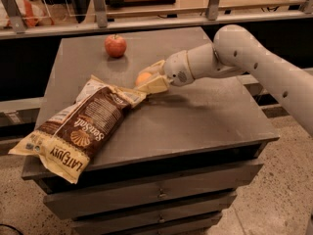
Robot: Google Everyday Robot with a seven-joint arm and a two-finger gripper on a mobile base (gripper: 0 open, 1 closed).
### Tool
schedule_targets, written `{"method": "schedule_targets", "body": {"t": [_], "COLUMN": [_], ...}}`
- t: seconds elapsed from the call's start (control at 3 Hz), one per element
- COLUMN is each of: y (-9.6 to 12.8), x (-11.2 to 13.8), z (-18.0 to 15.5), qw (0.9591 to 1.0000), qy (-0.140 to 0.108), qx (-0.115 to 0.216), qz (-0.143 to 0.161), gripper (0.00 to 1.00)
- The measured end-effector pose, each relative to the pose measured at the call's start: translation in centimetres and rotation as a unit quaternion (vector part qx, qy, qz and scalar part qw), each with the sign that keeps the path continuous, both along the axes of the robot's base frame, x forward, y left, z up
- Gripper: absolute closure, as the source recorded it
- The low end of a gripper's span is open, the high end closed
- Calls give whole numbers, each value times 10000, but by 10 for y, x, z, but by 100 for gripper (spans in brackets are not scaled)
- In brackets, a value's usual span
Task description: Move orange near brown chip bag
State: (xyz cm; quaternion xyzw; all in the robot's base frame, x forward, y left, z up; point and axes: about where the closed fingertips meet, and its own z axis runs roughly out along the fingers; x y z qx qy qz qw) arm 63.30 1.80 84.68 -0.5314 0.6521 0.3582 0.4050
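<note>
The orange [143,77] sits between the two cream fingers of my gripper [148,78], low over the table. The gripper is opening around the orange, one finger above it [157,66] and one below it [155,86]. The brown chip bag [83,126] lies flat at the front left, dark brown with cream-yellow ends. Its upper end [128,96] reaches right up to the lower finger. The orange is just beyond that end of the bag.
A red apple [115,46] with a stem stands at the back left of the grey cabinet top [205,116]. My white arm [254,62] comes in from the right. Drawers are below the front edge, and a railing runs behind the table.
</note>
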Motion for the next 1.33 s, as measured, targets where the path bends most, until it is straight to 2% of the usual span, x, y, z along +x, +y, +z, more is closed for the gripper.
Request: {"method": "schedule_targets", "body": {"t": [0.33,1.0,1.33], "y": [-1,-5,-33], "x": [2,6,12], "z": [4,32,44], "qw": [10000,9991,9974], "qy": [-37,-271,-506], "qx": [37,310,83], "qz": [-50,-137,-506], "gripper": [0,0,0]}}
